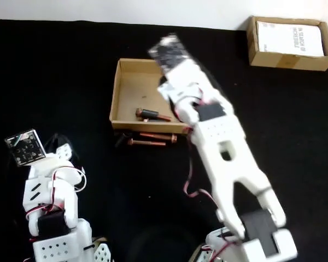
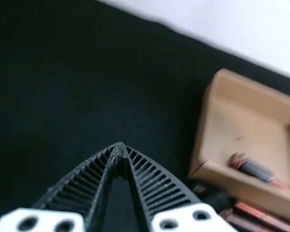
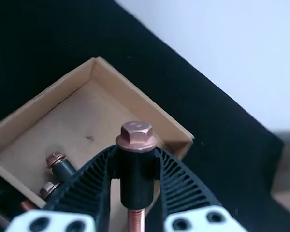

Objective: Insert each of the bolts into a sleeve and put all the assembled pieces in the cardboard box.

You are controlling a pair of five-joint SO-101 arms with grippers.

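My right gripper [image 3: 135, 153] is shut on an assembled piece [image 3: 134, 181], a copper bolt standing in a black sleeve, held above the open cardboard box [image 3: 99, 79]. Another assembled piece [image 3: 64, 167] lies on the box floor, with a second copper bolt head [image 3: 48, 188] beside it. In the high view the right arm [image 1: 224, 147] stretches over the box [image 1: 126, 82], where a finished piece [image 1: 150, 114] lies near the front wall. Two loose bolts [image 1: 152, 138] and a black sleeve [image 1: 120, 140] lie just outside that wall. My left gripper [image 2: 118, 151] is shut and empty over the black table.
A second cardboard box [image 1: 290, 57] holding white paper sits at the far right. The left arm [image 1: 49, 185] stands at the near left. A red cable [image 1: 192, 180] hangs beside the right arm. The black cloth ends at a white strip along the back.
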